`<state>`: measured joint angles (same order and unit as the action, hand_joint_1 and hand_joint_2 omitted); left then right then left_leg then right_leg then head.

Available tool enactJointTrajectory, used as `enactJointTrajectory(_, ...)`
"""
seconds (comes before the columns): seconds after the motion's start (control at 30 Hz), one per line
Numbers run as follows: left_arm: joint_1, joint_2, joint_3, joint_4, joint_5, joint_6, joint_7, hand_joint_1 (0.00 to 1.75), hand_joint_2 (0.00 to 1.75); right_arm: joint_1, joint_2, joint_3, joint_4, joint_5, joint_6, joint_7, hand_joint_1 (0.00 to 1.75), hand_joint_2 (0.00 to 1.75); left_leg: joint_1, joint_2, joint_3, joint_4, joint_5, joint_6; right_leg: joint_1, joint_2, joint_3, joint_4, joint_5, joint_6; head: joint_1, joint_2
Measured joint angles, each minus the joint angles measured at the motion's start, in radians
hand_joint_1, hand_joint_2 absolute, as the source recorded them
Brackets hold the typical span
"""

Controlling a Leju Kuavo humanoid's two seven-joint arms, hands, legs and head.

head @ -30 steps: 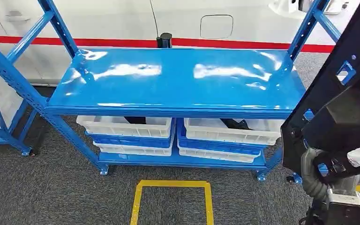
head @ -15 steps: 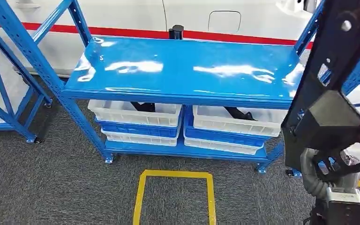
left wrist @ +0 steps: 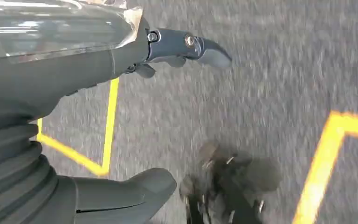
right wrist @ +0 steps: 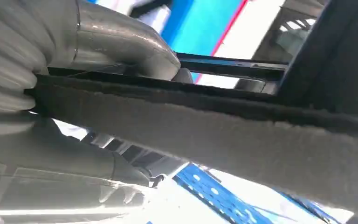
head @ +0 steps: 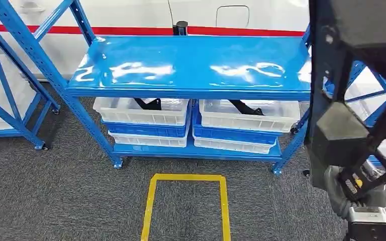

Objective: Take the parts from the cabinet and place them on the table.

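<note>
Since a moment ago our view has swung, so with our right robot hand (head: pixel 354 183) gripping the black frame part (head: pixel 347 75) upright beside the blue worktop (head: pixel 191 63), and our left robot hand (left wrist: pixel 121 60) hanging empty, fingers apart, we should keep it upright and back away.

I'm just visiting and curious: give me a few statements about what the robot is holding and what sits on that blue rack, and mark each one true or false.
1. The right robot hand holds a large black part. True.
2. The blue rack's top shelf is piled with white bins. False: it is bare and glossy; the white bins sit under it.
3. Black parts lie in the upper white bins. True.
4. The left robot hand grips a part. False: it holds nothing and hangs over the grey carpet.
5. A red square is marked on the floor. False: the floor outline is yellow.
</note>
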<state>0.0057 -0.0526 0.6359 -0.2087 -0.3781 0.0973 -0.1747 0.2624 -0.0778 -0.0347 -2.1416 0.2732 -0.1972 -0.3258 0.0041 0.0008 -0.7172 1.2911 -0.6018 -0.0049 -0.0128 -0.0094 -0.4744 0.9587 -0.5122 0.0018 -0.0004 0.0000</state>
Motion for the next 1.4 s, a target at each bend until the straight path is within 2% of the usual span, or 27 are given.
enactJointTrajectory(0.07,0.006,0.012,0.005,-0.005,-0.020,0.002,0.044,0.00,1.75,0.031,0.013,0.007,-0.010,0.008,-0.018,-0.009,1.75,1.75,0.000,0.000,0.038,-0.009,0.042,0.003,0.001,0.000,-0.017,0.014,0.008,0.004,-0.001,0.000)
enactJointTrajectory(0.13,0.015,0.016,0.006,-0.011,-0.030,0.002,0.064,0.00,1.75,0.061,0.027,0.011,-0.027,0.012,-0.041,-0.021,1.75,1.75,0.000,-0.002,0.153,-0.170,0.101,0.013,0.001,0.001,-0.036,0.032,0.010,0.003,-0.003,0.000)
enactJointTrajectory(0.17,0.017,0.019,0.007,-0.012,-0.031,0.002,0.066,0.00,1.75,0.070,0.033,0.011,-0.034,0.014,-0.043,-0.023,1.75,1.75,0.000,-0.006,0.200,-0.246,0.094,0.021,0.001,0.001,-0.041,0.038,0.011,0.004,-0.002,0.000)
enactJointTrajectory(0.2,0.018,0.020,0.007,-0.013,-0.034,0.002,0.069,0.00,1.75,0.073,0.036,0.012,-0.039,0.015,-0.047,-0.025,1.75,1.75,-0.004,-0.007,0.216,-0.275,0.087,0.023,0.011,0.001,-0.051,0.045,0.014,0.010,-0.002,0.000)
enactJointTrajectory(0.3,0.019,0.016,0.004,-0.014,-0.071,-0.001,0.098,0.00,1.75,0.093,0.049,0.013,-0.054,0.021,-0.065,-0.029,1.75,1.75,-0.010,-0.005,0.201,-0.281,0.091,0.030,0.007,0.000,-0.065,0.044,0.031,0.035,-0.002,0.000)
enactJointTrajectory(0.33,0.019,0.015,0.002,-0.014,-0.082,-0.002,0.108,0.00,1.75,0.104,0.053,0.013,-0.064,0.022,-0.075,-0.029,1.75,1.75,-0.001,-0.002,0.197,-0.294,0.104,0.047,0.015,0.001,-0.071,0.048,0.029,0.042,-0.002,0.000)
enactJointTrajectory(0.4,0.019,0.016,-0.004,-0.014,-0.104,0.000,0.130,0.00,1.75,0.126,0.067,0.012,-0.071,0.024,-0.093,-0.026,1.75,1.75,0.000,0.003,0.184,-0.298,0.119,0.063,0.010,0.004,-0.101,0.109,-0.032,0.035,0.003,0.000)
enactJointTrajectory(0.47,0.020,0.017,-0.016,-0.014,-0.127,0.000,0.138,0.00,1.75,0.155,0.087,0.013,-0.074,0.024,-0.105,-0.020,1.75,1.75,-0.002,0.004,0.164,-0.298,0.133,0.065,0.005,0.004,-0.149,0.258,-0.117,0.027,0.007,0.000)
enactJointTrajectory(0.5,0.019,0.019,-0.020,-0.014,-0.127,0.003,0.136,0.00,1.75,0.167,0.093,0.015,-0.073,0.009,-0.105,-0.020,1.75,1.75,-0.002,0.004,0.152,-0.296,0.141,0.064,0.004,0.005,-0.166,0.322,-0.139,0.032,0.008,0.000)
enactJointTrajectory(0.53,0.019,0.020,-0.020,-0.014,-0.126,0.010,0.133,0.00,1.75,0.167,0.095,0.020,-0.065,-0.022,-0.101,-0.028,1.75,1.75,-0.002,0.006,0.141,-0.295,0.149,0.062,0.002,0.005,-0.165,0.343,-0.136,0.043,0.007,0.000)
enactJointTrajectory(0.6,0.019,0.021,-0.021,-0.014,-0.125,0.018,0.132,0.00,1.75,0.154,0.096,0.031,-0.040,-0.069,-0.097,-0.046,1.75,1.75,-0.001,0.010,0.122,-0.293,0.164,0.056,-0.003,0.005,-0.101,0.255,-0.080,0.071,0.007,0.000)
enactJointTrajectory(0.67,0.019,0.022,-0.021,-0.014,-0.125,0.020,0.132,0.00,1.75,0.147,0.098,0.039,-0.027,-0.077,-0.096,-0.053,1.75,1.75,-0.001,0.010,0.108,-0.288,0.177,0.047,-0.009,0.005,0.026,0.055,-0.030,0.083,0.008,0.000)
enactJointTrajectory(0.7,0.019,0.026,-0.021,-0.015,-0.125,0.020,0.132,0.00,1.75,0.141,0.098,0.043,-0.019,-0.079,-0.096,-0.053,1.75,1.75,-0.006,0.010,0.100,-0.285,0.183,0.040,-0.004,0.007,0.062,-0.002,-0.050,0.072,0.008,0.000)
enactJointTrajectory(0.73,0.019,0.026,-0.021,-0.015,-0.125,0.020,0.132,0.00,1.75,0.141,0.098,0.047,-0.014,-0.080,-0.096,-0.053,1.75,1.75,-0.006,0.010,0.100,-0.290,0.195,0.034,0.005,0.011,0.052,0.003,-0.041,0.058,0.003,0.000)
enactJointTrajectory(0.8,0.019,0.027,-0.021,-0.015,-0.125,0.020,0.131,0.00,1.75,0.139,0.098,0.050,-0.006,-0.081,-0.096,-0.054,1.75,1.75,-0.005,0.007,0.097,-0.293,0.211,0.028,0.007,0.011,0.033,0.007,-0.034,0.053,0.001,0.000)
enactJointTrajectory(0.83,0.021,0.027,-0.021,-0.015,-0.125,0.020,0.131,0.00,1.75,0.139,0.099,0.053,-0.002,-0.082,-0.096,-0.055,1.75,1.75,-0.007,0.004,0.094,-0.294,0.217,0.021,0.000,0.010,0.025,0.002,-0.025,0.040,0.002,0.000)
enactJointTrajectory(0.87,0.022,0.028,-0.021,-0.015,-0.125,0.020,0.131,0.00,1.75,0.136,0.100,0.054,0.001,-0.082,-0.096,-0.055,1.75,1.75,-0.001,-0.001,0.083,-0.283,0.190,0.016,-0.015,0.006,0.026,0.000,-0.017,0.029,0.002,0.000)
enactJointTrajectory(0.9,0.022,0.028,-0.021,-0.015,-0.125,0.021,0.131,0.00,1.75,0.135,0.102,0.055,0.005,-0.082,-0.096,-0.055,1.75,1.75,-0.001,-0.002,0.069,-0.245,0.140,0.012,-0.013,0.005,0.020,0.001,-0.007,0.011,-0.003,0.000)
enactJointTrajectory(0.93,0.022,0.028,-0.021,-0.015,-0.125,0.021,0.131,0.00,1.75,0.135,0.102,0.055,0.008,-0.082,-0.096,-0.055,1.75,1.75,0.000,-0.003,0.046,-0.171,0.081,0.008,-0.011,0.003,0.011,0.001,0.000,0.004,-0.006,0.000)
enactJointTrajectory(1.0,0.022,0.029,-0.021,-0.015,-0.125,0.020,0.131,0.00,1.75,0.134,0.103,0.055,0.013,-0.082,-0.096,-0.055,1.75,1.75,0.000,-0.003,-0.004,-0.006,0.006,0.002,-0.008,0.000,-0.011,0.006,0.012,0.004,-0.006,0.000)
enactJointTrajectory(1.03,0.023,0.029,-0.021,-0.015,-0.125,0.020,0.131,0.00,1.75,0.134,0.103,0.056,0.016,-0.083,-0.096,-0.055,1.75,1.75,0.001,-0.003,-0.009,0.033,-0.001,0.000,-0.008,0.000,-0.022,0.010,0.017,0.005,-0.006,0.000)
enactJointTrajectory(1.1,0.024,0.029,-0.021,-0.015,-0.125,0.020,0.131,0.00,1.75,0.134,0.104,0.055,0.022,-0.083,-0.096,-0.055,1.75,1.75,0.004,-0.003,0.052,-0.043,0.051,0.002,-0.009,0.000,-0.034,0.021,0.018,0.008,-0.006,0.000)
enactJointTrajectory(1.17,0.024,0.032,-0.021,-0.015,-0.125,0.021,0.131,0.00,1.75,0.134,0.106,0.056,0.024,-0.083,-0.096,-0.055,1.75,1.75,0.008,-0.004,0.157,-0.221,0.129,0.008,-0.009,0.001,-0.037,0.032,0.017,0.009,-0.007,0.000)
enactJointTrajectory(1.2,0.024,0.032,-0.021,-0.015,-0.125,0.020,0.131,0.00,1.75,0.131,0.107,0.055,0.027,-0.083,-0.096,-0.056,1.75,1.75,0.004,-0.009,0.173,-0.247,0.113,0.013,-0.003,0.000,-0.050,0.035,0.017,0.010,-0.005,0.000)
enactJointTrajectory(1.33,0.027,0.035,-0.021,-0.015,-0.125,0.021,0.131,0.00,1.75,0.128,0.108,0.056,0.030,-0.083,-0.096,-0.056,1.75,1.75,-0.007,-0.008,0.163,-0.267,0.131,0.031,-0.004,0.003,-0.062,0.032,0.039,0.040,-0.007,0.000)
enactJointTrajectory(1.37,0.026,0.034,-0.021,-0.015,-0.125,0.021,0.131,0.00,1.75,0.127,0.108,0.056,0.030,-0.082,-0.096,-0.056,1.75,1.75,0.006,-0.002,0.173,-0.296,0.133,0.040,0.000,0.004,-0.070,0.040,0.022,0.042,-0.005,0.000)
enactJointTrajectory(1.4,0.022,0.034,-0.022,-0.015,-0.125,0.020,0.131,0.00,1.75,0.127,0.108,0.056,0.030,-0.082,-0.096,-0.056,1.75,1.75,0.004,-0.006,0.171,-0.303,0.132,0.045,-0.002,0.005,-0.087,0.062,-0.003,0.039,-0.003,0.000)
